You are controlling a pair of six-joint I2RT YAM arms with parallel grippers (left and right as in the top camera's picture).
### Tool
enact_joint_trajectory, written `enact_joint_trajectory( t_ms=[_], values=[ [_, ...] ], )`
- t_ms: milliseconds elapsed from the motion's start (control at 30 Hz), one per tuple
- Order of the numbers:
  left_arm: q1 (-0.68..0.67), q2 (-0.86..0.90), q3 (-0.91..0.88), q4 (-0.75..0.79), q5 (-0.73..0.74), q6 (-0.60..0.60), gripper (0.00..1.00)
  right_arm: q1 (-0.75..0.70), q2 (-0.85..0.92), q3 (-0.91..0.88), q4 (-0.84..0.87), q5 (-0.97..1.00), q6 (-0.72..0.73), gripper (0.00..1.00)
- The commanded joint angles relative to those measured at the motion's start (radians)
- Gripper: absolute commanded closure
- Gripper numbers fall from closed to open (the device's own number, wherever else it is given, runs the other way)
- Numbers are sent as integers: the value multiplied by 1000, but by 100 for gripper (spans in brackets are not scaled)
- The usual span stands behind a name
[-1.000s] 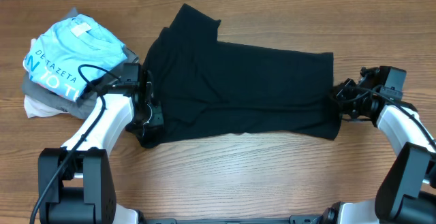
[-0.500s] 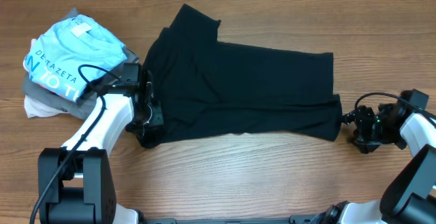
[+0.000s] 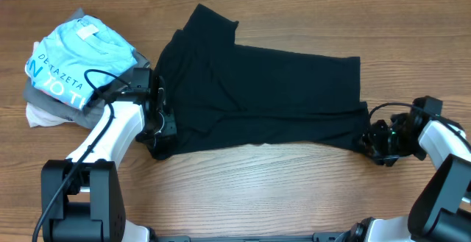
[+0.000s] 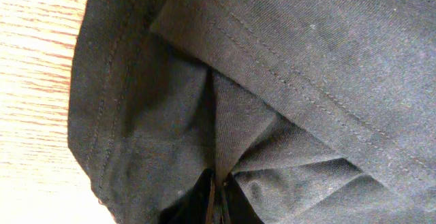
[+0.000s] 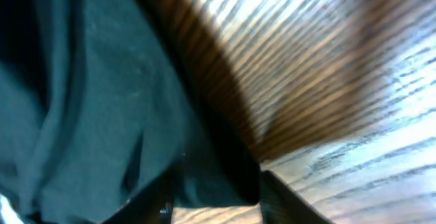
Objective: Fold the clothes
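Note:
The clothes (image 3: 257, 95), a black T-shirt, lie spread across the middle of the table with one sleeve pointing to the far side. My left gripper (image 3: 159, 133) is at the near left corner, shut on a pinched fold of the black fabric (image 4: 306, 60); the left wrist view shows the cloth drawn into the closed jaws of the left gripper (image 4: 219, 197). My right gripper (image 3: 372, 140) is at the near right corner. In the right wrist view the right gripper (image 5: 216, 207) has its fingers apart, and the corner of the shirt (image 5: 82, 101) lies between them on the wood.
A folded light blue shirt (image 3: 73, 58) with white lettering lies on grey and white garments (image 3: 40, 109) at the far left, just beyond my left arm. Bare wooden table (image 3: 257, 190) runs along the near edge and to the right of the shirt.
My right gripper left the shirt's right edge, swung out to the right and nearer, then came back in onto the near right corner, its jaws narrower than half a second ago. The left arm stayed still.

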Motion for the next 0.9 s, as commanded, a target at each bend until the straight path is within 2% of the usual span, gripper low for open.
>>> enact_joint_trajectory(
  t_ms=[0, 33, 67, 200, 500, 867],
  values=[
    [2, -20, 20, 3, -6, 3, 94, 3, -20, -32, 24, 14, 55, 71],
    [2, -20, 20, 3, -6, 3, 94, 3, -20, -39, 33, 22, 71, 81],
    [2, -20, 20, 3, -6, 3, 94, 3, -20, -43, 39, 32, 90, 86],
    [2, -20, 20, 2, -8, 3, 95, -19, -21, -39, 76, 47, 119, 96],
    [5, -21, 33, -27, -61, -9, 96, -156, -21, 61, 18, 106, 107, 96],
    [15, -21, 49, -16, -89, -34, 96, -158, -21, 65, -35, 267, 89, 96]
  ],
)
